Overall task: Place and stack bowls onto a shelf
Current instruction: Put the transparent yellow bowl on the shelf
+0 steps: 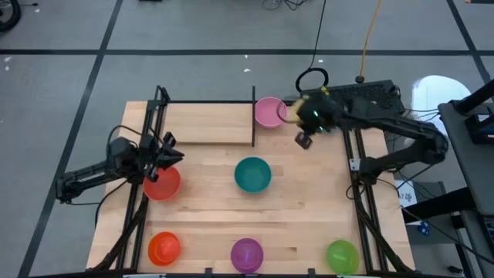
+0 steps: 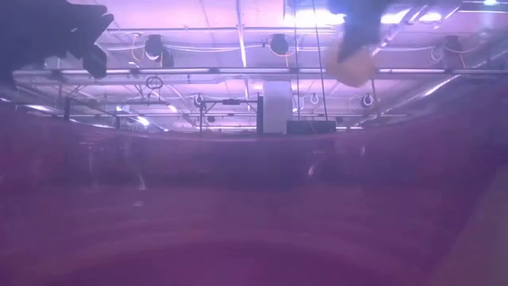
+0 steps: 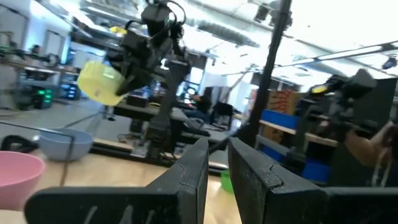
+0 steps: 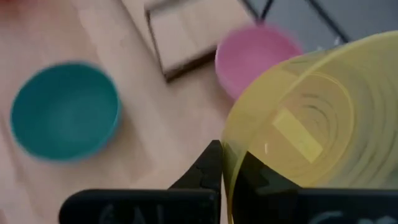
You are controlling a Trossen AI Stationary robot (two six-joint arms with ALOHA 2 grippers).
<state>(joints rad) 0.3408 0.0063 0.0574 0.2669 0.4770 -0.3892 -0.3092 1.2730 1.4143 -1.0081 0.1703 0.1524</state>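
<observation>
The right hand (image 4: 231,171) is clenched on the rim of the yellow bowl (image 4: 311,118), holding it tilted in the air near the pink bowl (image 1: 269,112), which sits at the far side of the tabletop (image 1: 208,197) beside the end of the shelf (image 1: 208,123). The left hand (image 3: 217,168) hangs over the red bowl (image 1: 162,184) at the left, its fingers nearly together and empty. The teal bowl (image 1: 252,174) sits mid-tabletop; orange bowl (image 1: 164,248), purple bowl (image 1: 247,253) and green bowl (image 1: 342,255) line the near edge.

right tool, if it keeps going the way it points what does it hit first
Probably the pink bowl: the right tool, clamped on the yellow bowl, aims toward it and the tabletop. Depth is unclear.
</observation>
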